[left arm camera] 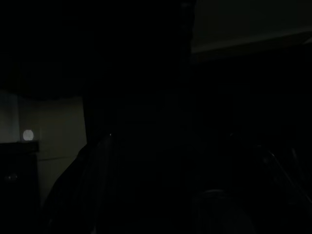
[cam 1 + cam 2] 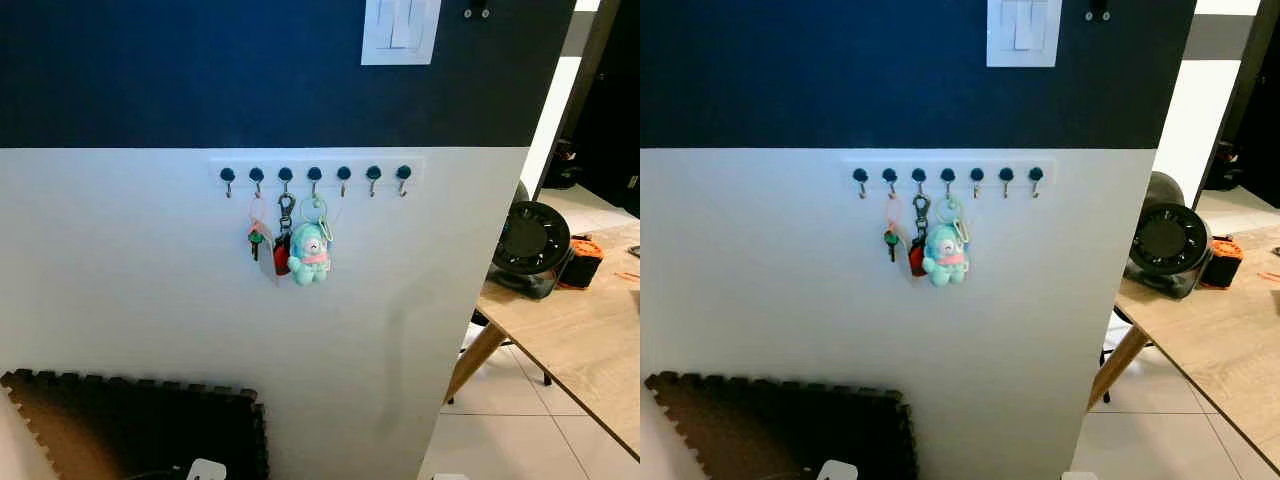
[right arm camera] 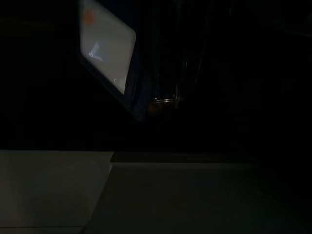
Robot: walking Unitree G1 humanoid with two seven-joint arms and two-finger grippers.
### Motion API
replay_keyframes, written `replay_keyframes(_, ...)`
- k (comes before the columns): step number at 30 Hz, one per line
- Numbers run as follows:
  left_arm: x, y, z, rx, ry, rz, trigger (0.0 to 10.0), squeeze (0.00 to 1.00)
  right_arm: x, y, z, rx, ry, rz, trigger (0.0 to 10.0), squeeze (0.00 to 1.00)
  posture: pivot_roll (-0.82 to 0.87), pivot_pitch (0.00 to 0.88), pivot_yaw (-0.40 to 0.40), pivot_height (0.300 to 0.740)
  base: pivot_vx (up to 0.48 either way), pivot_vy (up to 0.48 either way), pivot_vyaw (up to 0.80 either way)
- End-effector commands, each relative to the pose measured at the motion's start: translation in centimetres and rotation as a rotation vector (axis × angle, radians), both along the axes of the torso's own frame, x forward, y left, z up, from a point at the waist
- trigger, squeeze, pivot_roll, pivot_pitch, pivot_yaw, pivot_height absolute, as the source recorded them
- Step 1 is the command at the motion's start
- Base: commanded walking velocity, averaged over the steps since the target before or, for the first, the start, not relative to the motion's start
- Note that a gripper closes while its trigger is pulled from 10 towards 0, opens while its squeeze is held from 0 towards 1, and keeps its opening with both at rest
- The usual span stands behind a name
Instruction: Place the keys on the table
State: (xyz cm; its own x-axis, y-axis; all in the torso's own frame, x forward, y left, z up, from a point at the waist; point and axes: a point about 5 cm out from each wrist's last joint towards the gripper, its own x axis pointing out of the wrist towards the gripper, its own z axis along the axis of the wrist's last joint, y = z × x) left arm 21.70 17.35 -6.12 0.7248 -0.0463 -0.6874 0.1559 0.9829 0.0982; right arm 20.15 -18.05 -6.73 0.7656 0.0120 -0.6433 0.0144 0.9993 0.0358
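A bunch of keys (image 2: 283,245) hangs from a white rack of round dark hooks (image 2: 315,176) on the wall straight ahead. With the keys hang a small green key on a pink loop (image 2: 255,236), a red fob and a mint plush toy (image 2: 310,253). The wooden table (image 2: 585,335) stands to the right, past the wall's corner. Both wrist views are very dark; the right wrist view makes out pale floor and a bright rectangular panel (image 3: 107,46).
A black round fan (image 2: 531,245) and an orange-black device (image 2: 580,260) sit on the table's far end. A dark foam puzzle mat (image 2: 130,425) leans low against the wall at the left. A white light switch (image 2: 400,30) is above the rack. White tiled floor runs under the table.
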Motion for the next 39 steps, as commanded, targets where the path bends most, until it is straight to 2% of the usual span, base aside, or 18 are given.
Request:
replay_keyframes(1, -0.2, 0.0, -0.2, 0.004, 0.013, -0.005, 10.0, 0.00, -0.3, 0.0, -0.1, 0.005, 0.003, -0.003, 10.0, 0.00, 0.06, 0.038, 0.012, 0.740, 0.000, 0.000, 0.00)
replay_keyframes(23, 0.1, 0.1, 0.0, -0.002, -0.005, 0.018, 10.0, 0.00, -0.5, 0.1, -0.3, 0.020, 0.026, -0.004, 10.0, 0.00, 0.06, 0.025, 0.005, 0.740, 0.000, 0.000, 0.00)
replay_keyframes(29, 0.5, -0.3, 0.2, -0.002, -0.027, 0.032, 10.0, 0.00, -0.8, -0.6, -0.5, -0.012, 0.044, 0.005, 10.0, 0.00, 0.05, 0.022, -0.013, 0.740, 0.000, 0.000, 0.00)
replay_keyframes(39, 0.1, -0.6, 0.0, -0.011, -0.011, 0.024, 10.0, 0.00, -1.0, -1.0, -0.5, -0.028, 0.048, 0.009, 10.0, 0.00, 0.03, 0.026, -0.007, 0.740, 0.000, 0.000, 0.00)
